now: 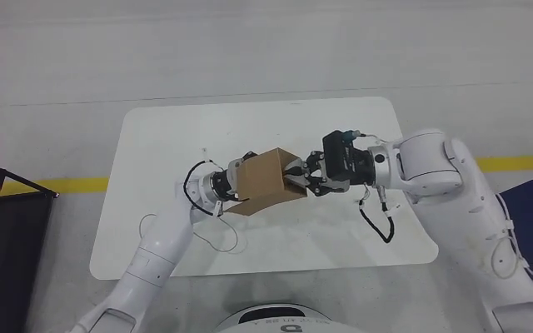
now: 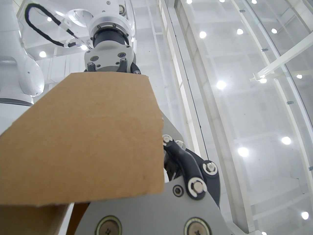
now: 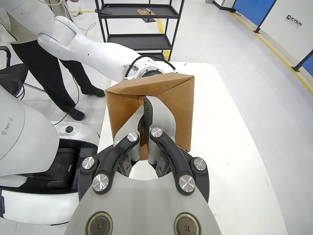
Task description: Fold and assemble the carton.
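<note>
White glossy arms (image 1: 158, 250) carry black cables (image 2: 36, 30); the right gripper (image 3: 146, 107) shows grey plate (image 3: 141, 204), black links (image 3: 168, 147), silver screws (image 3: 185, 184).

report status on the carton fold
Right gripper shut on flap of brown cardboard carton. Left gripper at carton's opposite end. Carton end by right gripper open. Nothing in the way.

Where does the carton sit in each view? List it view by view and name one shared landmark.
Top view: carton over the table, at picture centre.
Left wrist view: it covers the lower left.
Right wrist view: at picture centre.
Landmark: the right gripper, shut on the carton's edge. In the top view it is at the carton's right end; in the left wrist view its base rises behind the carton.
</note>
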`<state>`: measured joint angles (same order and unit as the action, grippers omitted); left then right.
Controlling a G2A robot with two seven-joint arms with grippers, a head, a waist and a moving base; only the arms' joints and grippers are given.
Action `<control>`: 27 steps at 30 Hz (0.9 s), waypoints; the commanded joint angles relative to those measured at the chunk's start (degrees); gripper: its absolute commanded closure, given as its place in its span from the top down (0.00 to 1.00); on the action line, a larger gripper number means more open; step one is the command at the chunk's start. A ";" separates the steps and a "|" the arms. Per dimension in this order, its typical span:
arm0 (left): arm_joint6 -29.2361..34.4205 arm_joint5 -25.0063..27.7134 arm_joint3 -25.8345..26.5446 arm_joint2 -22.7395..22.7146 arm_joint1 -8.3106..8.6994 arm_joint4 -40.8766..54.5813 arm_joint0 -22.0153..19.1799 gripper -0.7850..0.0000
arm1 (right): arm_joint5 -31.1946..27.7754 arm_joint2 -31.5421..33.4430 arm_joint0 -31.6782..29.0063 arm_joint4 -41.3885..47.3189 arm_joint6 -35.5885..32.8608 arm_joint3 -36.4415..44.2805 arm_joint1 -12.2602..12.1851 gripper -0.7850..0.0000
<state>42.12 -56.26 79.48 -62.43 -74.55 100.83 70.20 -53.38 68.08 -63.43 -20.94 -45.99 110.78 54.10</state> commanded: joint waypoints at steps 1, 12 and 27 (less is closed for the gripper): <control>0.16 0.15 -0.03 0.11 -0.01 -0.19 0.12 0.00 | -0.41 -0.67 -0.19 -0.13 -0.12 0.27 -0.07 0.00; 1.70 1.42 -0.51 -0.47 0.11 -1.21 0.35 0.00 | 1.48 4.72 -1.85 -0.82 1.80 2.93 -1.27 0.00; 11.10 5.20 0.02 -2.38 -0.27 4.97 0.69 0.00 | 2.16 22.59 -17.05 1.28 8.68 11.64 -3.46 0.51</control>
<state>52.20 -51.77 79.56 -65.01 -74.62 104.31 71.10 -51.14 90.02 -79.57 -19.86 -38.10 122.15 50.65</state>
